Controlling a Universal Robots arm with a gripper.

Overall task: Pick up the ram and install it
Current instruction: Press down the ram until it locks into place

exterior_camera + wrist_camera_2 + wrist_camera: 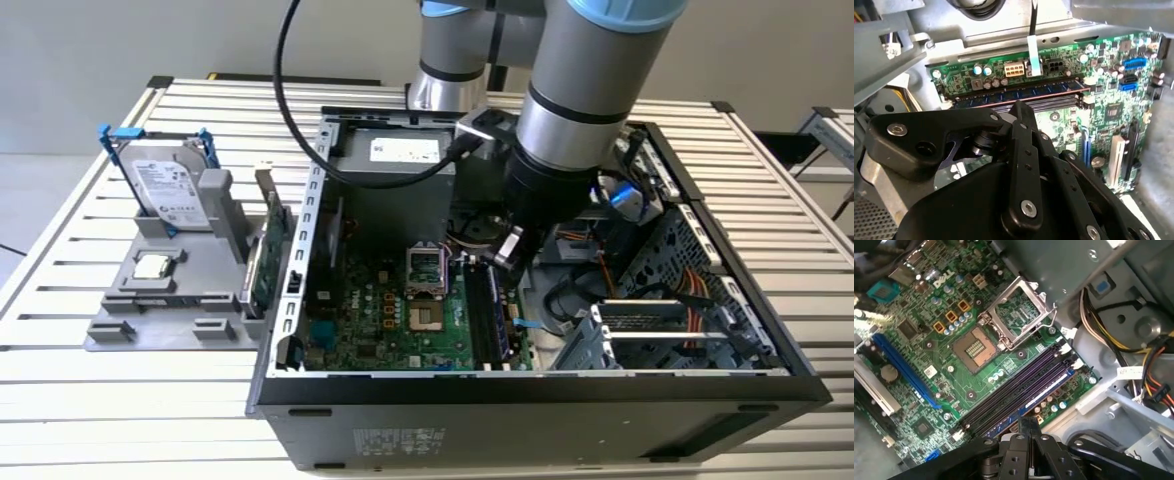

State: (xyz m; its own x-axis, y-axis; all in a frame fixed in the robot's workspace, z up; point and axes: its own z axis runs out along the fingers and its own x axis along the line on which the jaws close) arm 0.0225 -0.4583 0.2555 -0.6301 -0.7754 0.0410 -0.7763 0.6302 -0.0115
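In the first wrist view the gripper (1026,432) hangs just over the memory slots (1019,390), its fingers drawn together on the top edge of the ram (1041,397), which stands in the slot nearest the motherboard's (929,390) edge. To seat it well, I judge the push should go straight down, stick kept upright and level, until both end latches close. Farther off, the open processor socket (1019,315) lies clear

Grey robot arm with black wrist hardware

The arm (577,95) has silver-grey tube sections, pale blue joint caps and a black cable (300,120); black linkage bars (1021,165) carry round silver screws.
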